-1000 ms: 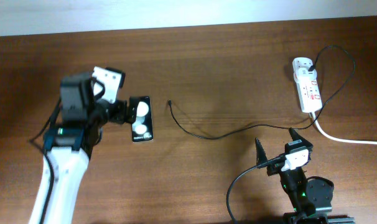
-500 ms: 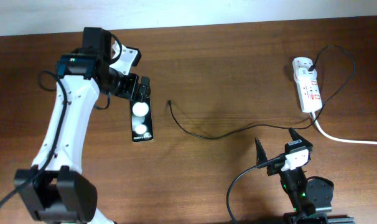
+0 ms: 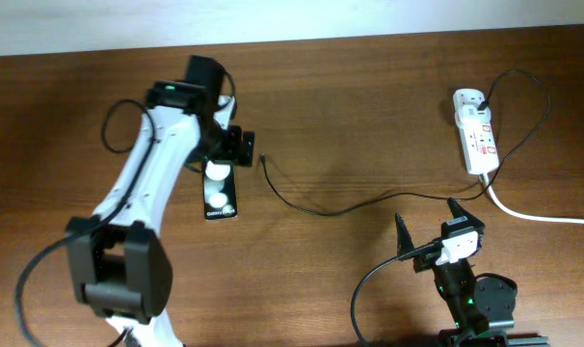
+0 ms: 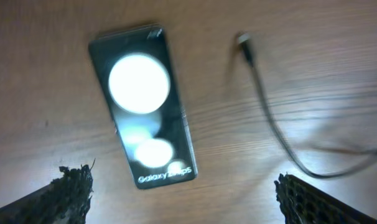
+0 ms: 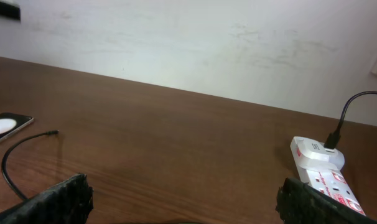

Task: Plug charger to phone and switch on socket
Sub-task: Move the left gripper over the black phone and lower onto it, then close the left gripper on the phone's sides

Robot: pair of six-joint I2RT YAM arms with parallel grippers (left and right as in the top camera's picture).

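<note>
The phone (image 3: 221, 190) lies flat on the brown table, black with two white spots, and also shows as the phone (image 4: 142, 106) and, at the far left, the phone (image 5: 5, 124). My left gripper (image 3: 230, 146) hovers open over its far end; in the left wrist view the left gripper (image 4: 188, 199) holds nothing. The charger (image 3: 311, 210) runs from its loose tip (image 4: 243, 40), right of the phone, across to a white adapter (image 3: 468, 99) on the socket (image 3: 478, 137). My right gripper (image 3: 428, 222) stands open and empty near the front edge.
A thick white cord (image 3: 543, 216) leaves the socket toward the right edge. The table's far edge meets a pale wall (image 5: 188, 43). The right arm's base (image 3: 475, 304) sits at the front edge.
My left arm has swung rightward from the left of the phone, and its gripper now hangs over the phone's far end. The right arm has not moved.
</note>
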